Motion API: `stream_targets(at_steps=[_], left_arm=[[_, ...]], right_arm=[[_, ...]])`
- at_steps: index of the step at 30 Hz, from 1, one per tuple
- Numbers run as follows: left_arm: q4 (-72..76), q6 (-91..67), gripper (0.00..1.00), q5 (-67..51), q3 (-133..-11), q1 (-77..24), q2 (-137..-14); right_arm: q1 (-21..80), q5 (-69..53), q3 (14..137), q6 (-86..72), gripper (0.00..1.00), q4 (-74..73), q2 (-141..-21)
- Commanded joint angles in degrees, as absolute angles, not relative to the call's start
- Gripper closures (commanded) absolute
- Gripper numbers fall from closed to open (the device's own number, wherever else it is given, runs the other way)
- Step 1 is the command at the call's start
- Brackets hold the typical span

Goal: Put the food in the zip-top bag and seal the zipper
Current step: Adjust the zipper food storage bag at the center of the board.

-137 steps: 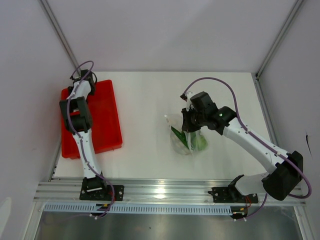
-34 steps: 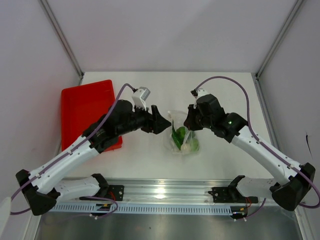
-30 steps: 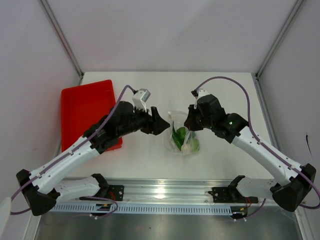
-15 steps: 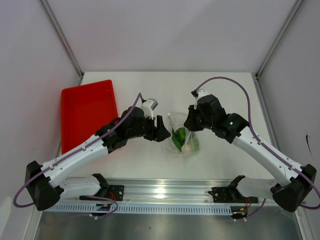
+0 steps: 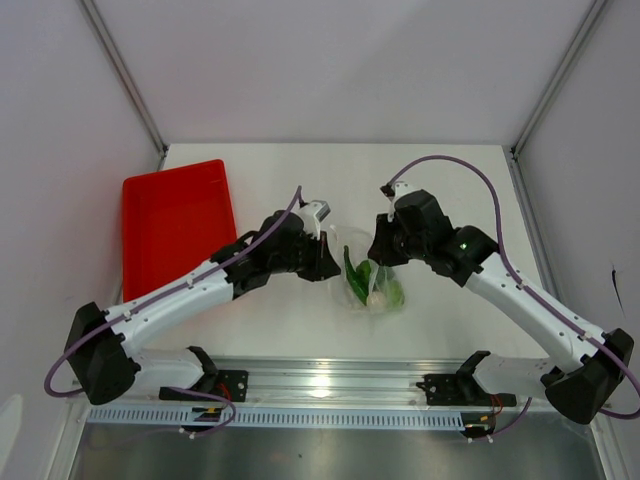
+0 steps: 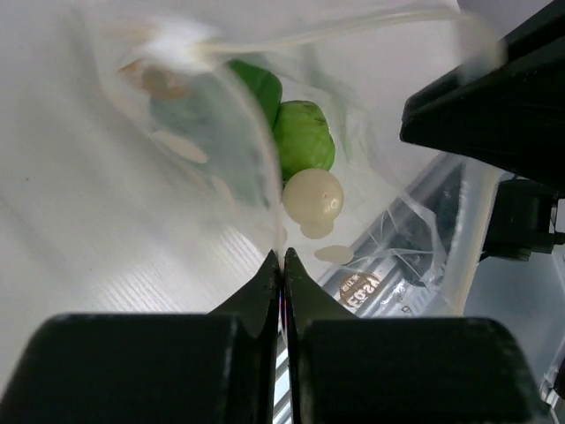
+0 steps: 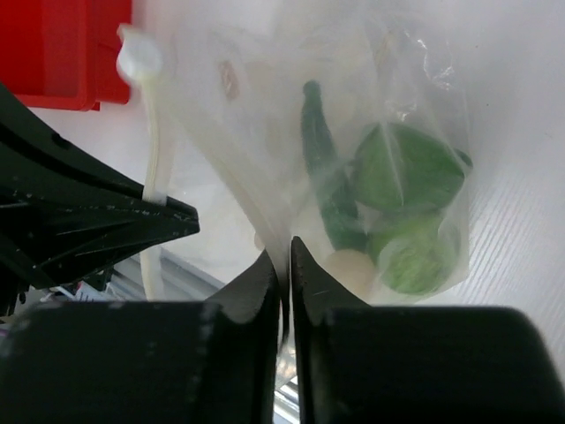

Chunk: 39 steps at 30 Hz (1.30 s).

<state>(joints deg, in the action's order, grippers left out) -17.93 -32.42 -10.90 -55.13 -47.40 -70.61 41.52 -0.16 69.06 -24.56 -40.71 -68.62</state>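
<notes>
- Starting nearest my bases, a ribbed metal rail (image 5: 320,375) runs along the near edge, with a band of bare white table (image 5: 290,180) between it and the bag.
- My left gripper (image 6: 282,261) has its black jaws pressed together on a fold of the zip-top bag (image 6: 203,132), at the bag's left side.
- My right gripper (image 7: 284,252) is closed to a sliver too, pinching film at the bag's right side. The two grippers face each other, near, with the pouch between them.
- The bag sits near the table's middle and is clear, crinkled, glossy film. The zipper (image 7: 154,150) shows as a thicker milky strip, and I cannot tell whether it is pressed closed.
- Inside the bag, a wrinkled lime-green ball (image 6: 305,137) touches a small smooth white ball (image 6: 311,196), both round, beside a long dark green pepper piece (image 7: 325,177).
- Well apart from the bag, the red tray (image 5: 170,220) lies flat along the table's left edge; it is smooth plastic with a raised rim.
- Beyond the bag, bare table stretches to the pale back wall (image 5: 330,70).
</notes>
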Motion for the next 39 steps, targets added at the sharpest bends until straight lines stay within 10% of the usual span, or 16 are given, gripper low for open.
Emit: stream_targets(at_steps=[1, 6, 11, 30, 39], left_arm=[[-17.49, -30.50, 0.99, -11.95, -58.88, -47.81, -71.10], [-17.93, -29.53, 0.99, -13.00, -60.56, -47.72, -70.93], [-18.20, -28.65, 0.99, -15.02, -62.14, -47.46, -71.10], [-16.52, -31.02, 1.00, -19.33, -61.17, -46.76, -72.07], [-16.17, -32.87, 0.99, -20.65, -60.91, -45.88, -71.10]], right_arm=[[41.75, -2.55, 71.72, -23.21, 0.84, -42.79, -67.85], [41.84, -5.71, 71.54, -22.94, 0.46, -44.91, -65.92], [41.84, -7.73, 70.93, -22.76, 0.37, -46.23, -61.79], [39.81, -10.39, 68.29, -22.50, 0.46, -43.41, -60.03], [39.81, -11.86, 64.52, -21.18, 0.80, -40.61, -61.70]])
